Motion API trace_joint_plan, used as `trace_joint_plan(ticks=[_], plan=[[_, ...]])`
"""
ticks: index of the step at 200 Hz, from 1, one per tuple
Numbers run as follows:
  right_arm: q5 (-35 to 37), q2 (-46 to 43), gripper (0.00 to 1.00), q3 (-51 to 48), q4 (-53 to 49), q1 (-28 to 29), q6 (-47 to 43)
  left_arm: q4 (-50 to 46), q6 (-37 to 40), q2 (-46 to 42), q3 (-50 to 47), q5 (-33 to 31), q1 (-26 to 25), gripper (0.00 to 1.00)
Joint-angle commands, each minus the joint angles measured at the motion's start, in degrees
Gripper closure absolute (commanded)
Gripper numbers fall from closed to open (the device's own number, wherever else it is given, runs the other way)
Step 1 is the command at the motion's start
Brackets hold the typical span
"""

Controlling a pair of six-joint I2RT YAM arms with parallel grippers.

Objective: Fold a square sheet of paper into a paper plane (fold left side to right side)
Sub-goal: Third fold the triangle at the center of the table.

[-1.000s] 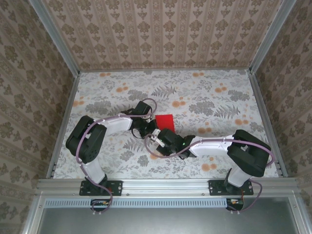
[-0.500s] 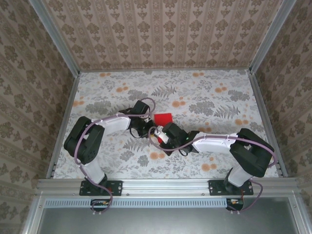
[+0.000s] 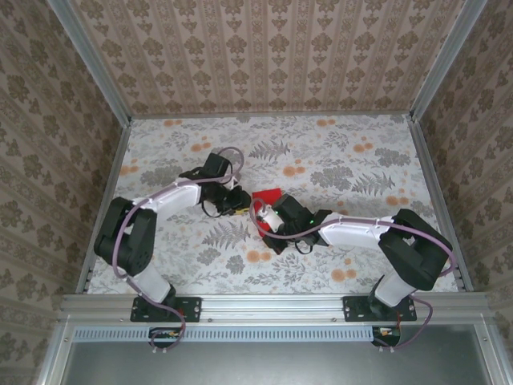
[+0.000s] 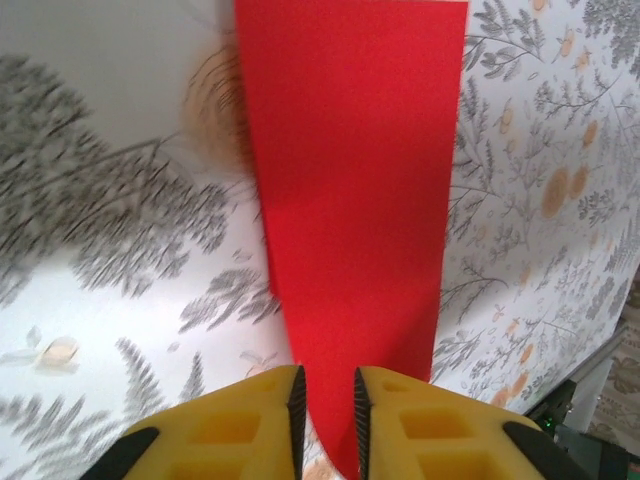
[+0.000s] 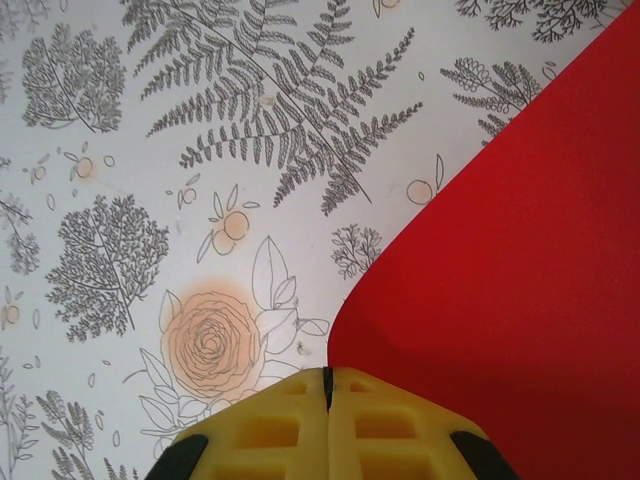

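Your right tool (image 5: 328, 373) has its fingers pressed together on the bowed edge of the square sheet of paper (image 5: 520, 300), pinching it. Your left tool (image 4: 328, 378) stands slightly parted, and the red paper shows through the narrow gap between its fingers. The sheet lies mid-tabletop (image 3: 345, 160), between the two tools
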Motion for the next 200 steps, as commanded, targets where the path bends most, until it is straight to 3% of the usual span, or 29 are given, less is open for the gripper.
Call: trace_joint_plan(ticks=[1, 92, 200], plan=[[-2.7, 1.0, 1.0, 1.7, -1.3, -0.3, 1.6, 2.7, 3.0, 4.8, 4.1, 3.3, -0.5, 0.8], [-4.1, 3.0, 1.0, 2.8, -1.8, -1.1, 3.2, 0.9, 8.1, 22.4, 18.9, 7.2, -3.7, 0.83], [-4.7, 3.4, 1.0, 2.8, -4.0, -6.6, 7.7, -2.4, 11.0, 26.8, 20.3, 3.4, -5.0, 0.86]])
